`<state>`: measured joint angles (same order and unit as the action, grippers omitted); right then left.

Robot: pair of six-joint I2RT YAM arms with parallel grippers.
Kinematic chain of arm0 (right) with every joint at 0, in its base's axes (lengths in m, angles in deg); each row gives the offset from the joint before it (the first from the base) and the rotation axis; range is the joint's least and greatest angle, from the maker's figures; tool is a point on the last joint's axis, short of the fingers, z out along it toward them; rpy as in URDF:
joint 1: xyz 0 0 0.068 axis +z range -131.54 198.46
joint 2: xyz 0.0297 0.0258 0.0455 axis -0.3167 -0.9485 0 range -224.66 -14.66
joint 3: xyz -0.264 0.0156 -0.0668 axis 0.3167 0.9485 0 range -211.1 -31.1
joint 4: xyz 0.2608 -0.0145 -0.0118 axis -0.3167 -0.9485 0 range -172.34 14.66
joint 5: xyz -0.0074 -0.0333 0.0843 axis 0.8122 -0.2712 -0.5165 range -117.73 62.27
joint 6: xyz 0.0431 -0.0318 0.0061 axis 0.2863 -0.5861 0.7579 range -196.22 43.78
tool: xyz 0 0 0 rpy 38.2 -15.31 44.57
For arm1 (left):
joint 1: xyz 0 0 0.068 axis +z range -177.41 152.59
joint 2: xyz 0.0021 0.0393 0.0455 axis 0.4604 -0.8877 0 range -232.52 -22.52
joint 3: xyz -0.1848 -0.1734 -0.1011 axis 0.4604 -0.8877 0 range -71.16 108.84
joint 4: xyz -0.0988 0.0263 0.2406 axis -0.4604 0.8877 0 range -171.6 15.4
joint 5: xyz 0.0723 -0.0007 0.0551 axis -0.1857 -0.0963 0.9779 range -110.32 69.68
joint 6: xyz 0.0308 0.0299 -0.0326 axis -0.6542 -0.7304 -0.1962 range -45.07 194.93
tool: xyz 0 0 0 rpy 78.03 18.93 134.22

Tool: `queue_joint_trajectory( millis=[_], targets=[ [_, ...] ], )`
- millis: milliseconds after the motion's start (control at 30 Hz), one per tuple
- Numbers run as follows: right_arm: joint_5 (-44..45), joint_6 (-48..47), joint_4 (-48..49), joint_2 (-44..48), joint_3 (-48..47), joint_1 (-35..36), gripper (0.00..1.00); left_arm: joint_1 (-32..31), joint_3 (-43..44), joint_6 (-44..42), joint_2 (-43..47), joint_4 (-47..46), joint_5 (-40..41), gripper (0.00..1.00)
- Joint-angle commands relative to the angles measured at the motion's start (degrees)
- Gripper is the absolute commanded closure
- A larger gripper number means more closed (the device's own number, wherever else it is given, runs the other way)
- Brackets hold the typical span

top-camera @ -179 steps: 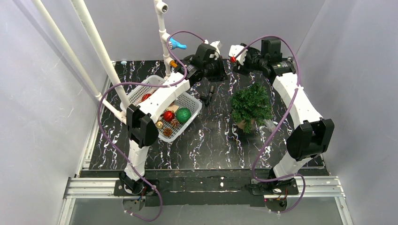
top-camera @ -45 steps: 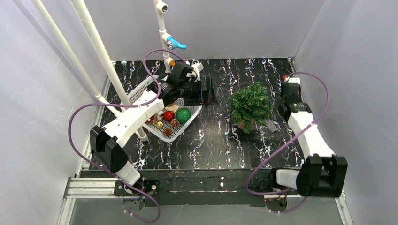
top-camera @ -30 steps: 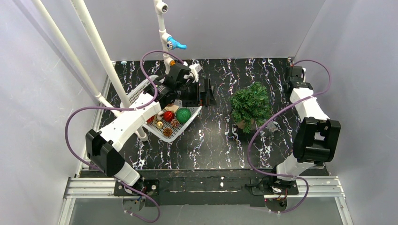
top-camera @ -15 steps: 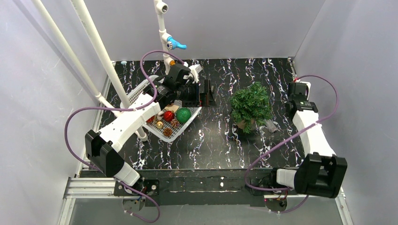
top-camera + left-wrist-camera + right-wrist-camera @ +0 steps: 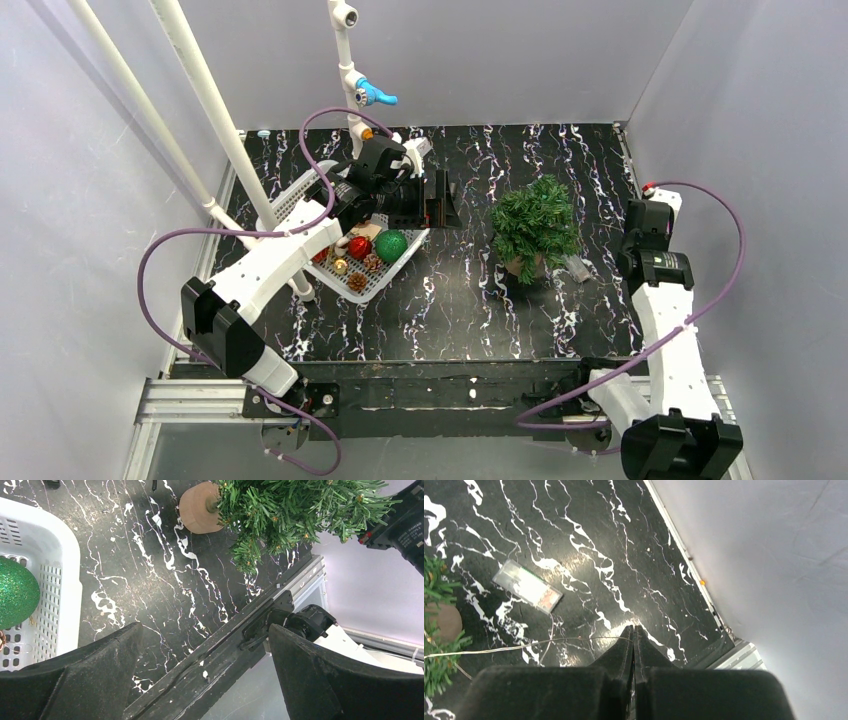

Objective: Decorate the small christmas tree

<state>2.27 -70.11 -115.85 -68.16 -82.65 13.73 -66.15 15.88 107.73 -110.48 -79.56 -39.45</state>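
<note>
Top external view: the small christmas tree (image 5: 537,222) stands upright at 3 o'clock from the middle of the tabletop (image 5: 470,300).
Clear box (image 5: 527,586): lies flat at the tree's 4 o'clock.
Right tool (image 5: 633,630): at the tree's 3 o'clock, pressed together, pinching a thin wire (image 5: 549,642) that runs to the tree.
Left tool (image 5: 441,203): spread wide and empty, at the tree's 9 o'clock.
White basket (image 5: 352,285): beyond it, holding a green ball (image 5: 391,245).

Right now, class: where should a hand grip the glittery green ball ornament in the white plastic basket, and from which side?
Grip the glittery green ball ornament across its middle, probably coming straight down: the white plastic basket walls it in, and a shiny red ball sits close beside it.
</note>
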Motion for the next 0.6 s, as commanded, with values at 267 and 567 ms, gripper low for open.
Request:
queue_joint_trajectory(
  millis=[267,567],
  targets=[
    [-7.91,3.01,-13.76,7.92,-9.41,0.97,0.99,-0.12,2.96,1.45,-1.07,1.54,-6.00,0.02],
    [-15.77,8.49,-25.44,4.47,-21.70,1.12,0.99,-0.68,3.86,5.05,-1.24,-7.63,-9.98,0.02]
  ],
)
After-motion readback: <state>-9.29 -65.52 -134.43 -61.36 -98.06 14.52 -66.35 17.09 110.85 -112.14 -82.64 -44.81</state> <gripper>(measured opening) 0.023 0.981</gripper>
